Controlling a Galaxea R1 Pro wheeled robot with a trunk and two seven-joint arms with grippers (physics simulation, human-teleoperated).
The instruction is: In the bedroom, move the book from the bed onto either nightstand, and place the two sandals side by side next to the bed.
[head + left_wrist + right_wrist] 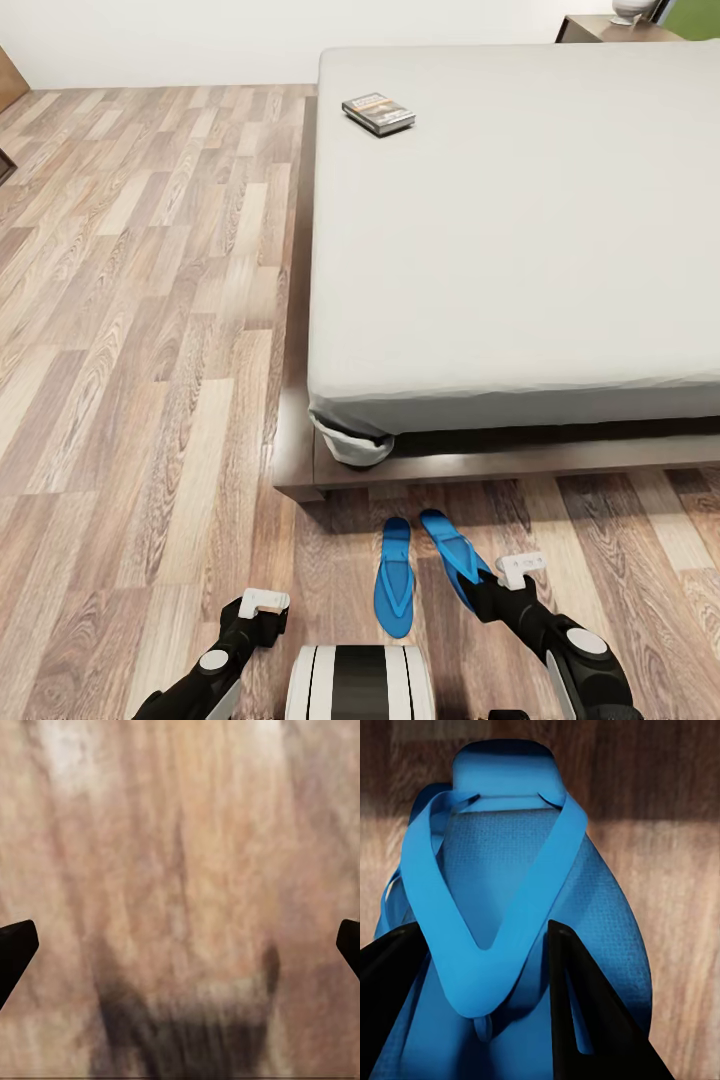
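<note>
**Bright room, mushy wrist cams**

Head view is evenly lit and pretty sharp; the bed (520, 230) throws a dark shadow under its mattress edge. Left wrist view is a soft, blurry smear of floor (180, 855) with a dark smudge. Right wrist view's sandal (517, 907) is vivid, floor beside it half shadowed.

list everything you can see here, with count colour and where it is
book: 1, dark cover with orange band, on the bed near its far left edge
bed: 1, pale grey mattress on dark brown frame, right half of the head view
sandals: 2, bright blue, on the floor at the bed's near corner; one lies free, the other sits between the right tool's fingers
nightstand: 1, dark brown, beyond the bed's far side
floor: wood plank, brown
left tool: open, above bare floor
right tool: fingers straddling a sandal strap
</note>
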